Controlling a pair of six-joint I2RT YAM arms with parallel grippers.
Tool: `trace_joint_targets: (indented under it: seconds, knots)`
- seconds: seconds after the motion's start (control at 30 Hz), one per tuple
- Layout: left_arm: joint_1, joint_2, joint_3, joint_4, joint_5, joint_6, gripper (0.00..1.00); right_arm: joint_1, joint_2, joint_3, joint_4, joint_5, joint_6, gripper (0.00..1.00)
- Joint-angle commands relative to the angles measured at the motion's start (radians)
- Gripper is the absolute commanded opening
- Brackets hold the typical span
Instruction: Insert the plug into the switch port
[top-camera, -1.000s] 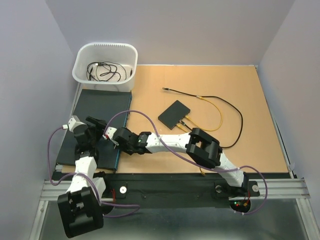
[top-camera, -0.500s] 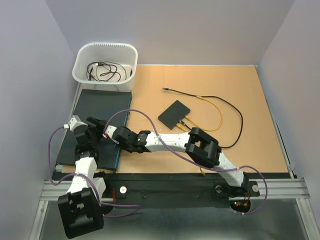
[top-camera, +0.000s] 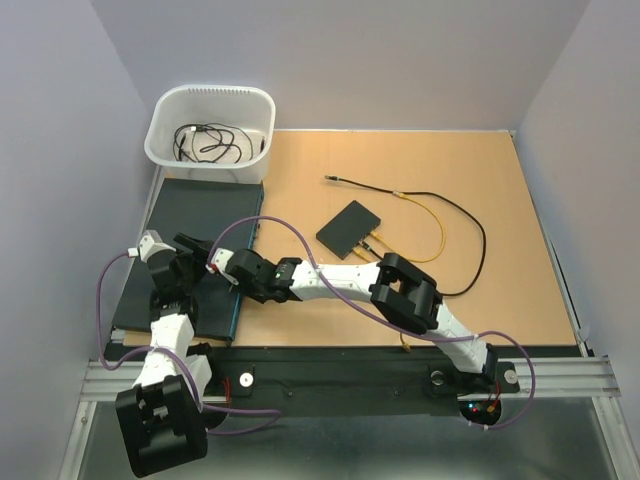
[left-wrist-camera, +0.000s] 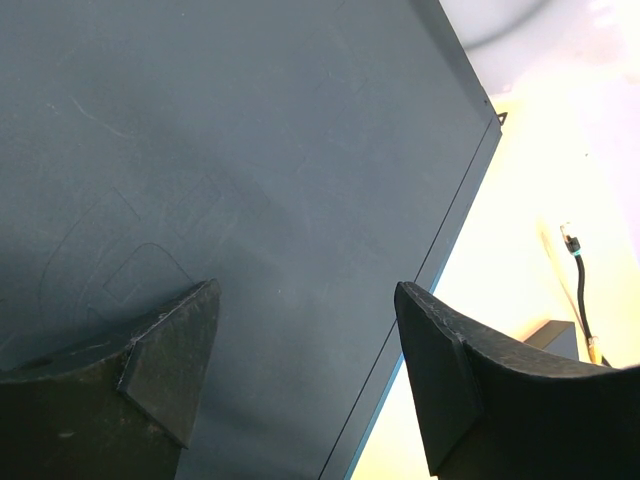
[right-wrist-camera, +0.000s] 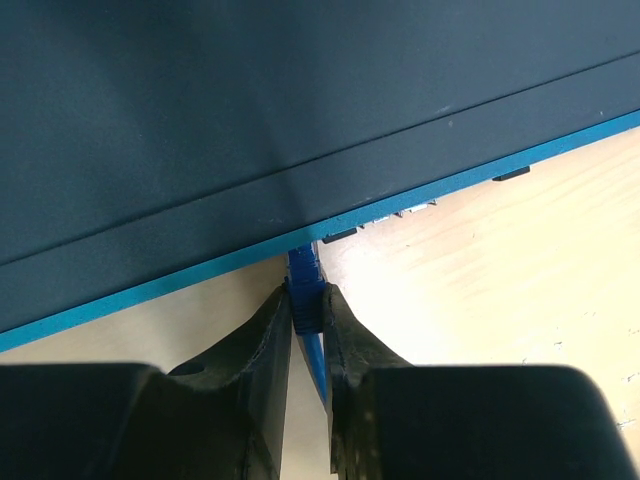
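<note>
Right wrist view: my right tool (right-wrist-camera: 306, 300), nearly closed, pinches the blue plug (right-wrist-camera: 303, 272), its tip at the switch port (right-wrist-camera: 300, 245) straight ahead in the box (right-wrist-camera: 250, 120) edge. I'd push squarely forward without twisting; my left tool (left-wrist-camera: 305, 340) gapes wide and empty.

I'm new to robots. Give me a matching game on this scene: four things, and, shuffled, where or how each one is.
1. white plastic tub
2. small blue plug
3. left gripper
4. small flat black box

A. pinched by the right gripper
B. yellow cables run to its edge
C. holds a coiled black cable
D. open over the big dark slab

Pairs: 1-C, 2-A, 3-D, 4-B.
</note>
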Motion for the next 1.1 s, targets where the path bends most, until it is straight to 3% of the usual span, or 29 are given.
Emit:
trace_joint_targets:
  seconds: [0.0, 0.53, 1.07]
  knots:
    - [0.007, -0.008, -0.007, 0.055, 0.014, 0.018, 0.81, 0.011, 0.014, 0.053, -0.012, -0.020, 0.017, 0.01]
    - [0.005, -0.010, -0.010, 0.061, 0.017, 0.019, 0.80, 0.052, 0.028, 0.080, -0.032, -0.003, 0.043, 0.00]
    - [0.007, -0.007, -0.010, 0.064, 0.026, 0.022, 0.80, 0.071, 0.079, 0.225, -0.077, -0.043, -0.033, 0.01]
